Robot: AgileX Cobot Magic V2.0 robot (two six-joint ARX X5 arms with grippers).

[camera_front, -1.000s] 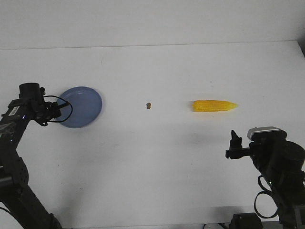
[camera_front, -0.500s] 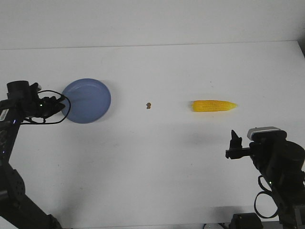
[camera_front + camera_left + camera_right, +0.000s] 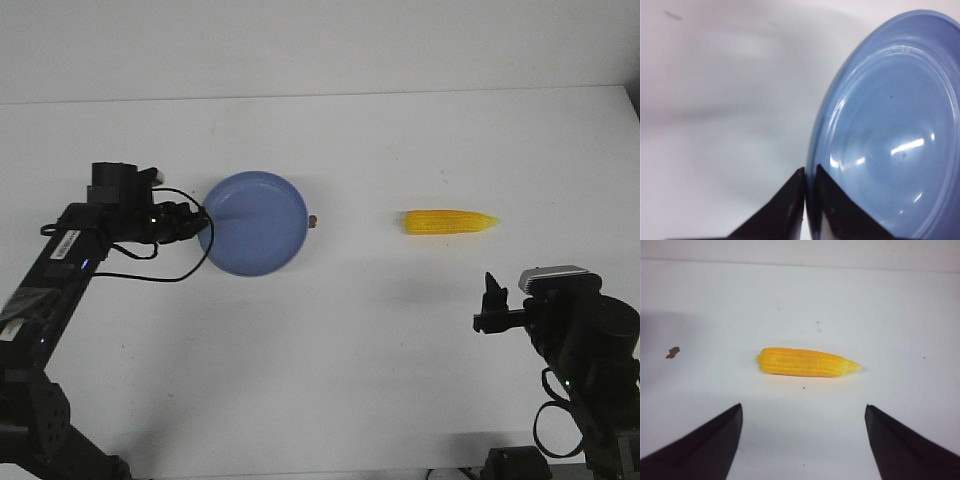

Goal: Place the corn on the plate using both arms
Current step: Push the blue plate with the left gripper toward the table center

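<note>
Two black arms: left hand [image 3: 203, 222] pinches round periwinkle-blue plate [image 3: 255, 222] rim; right hand [image 3: 490, 300] wide apart, empty, near yellow corn cob [image 3: 449, 222].

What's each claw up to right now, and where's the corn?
Left gripper shut on the plate rim. Right gripper open, facing the corn, which lies untouched on the table. Nothing between them.

- Table [image 3: 330, 360]: plain white surface, filled most of the front view.
- Wall [image 3: 320, 45]: pale, blank, behind the table's far edge.
- Brown speck [image 3: 313, 219]: small, lay on the table left of centre; irregular outline in the right wrist view [image 3: 673, 352].
- A few tiny dark flecks [image 3: 803, 388] dotted the table surface in the right wrist view.
</note>
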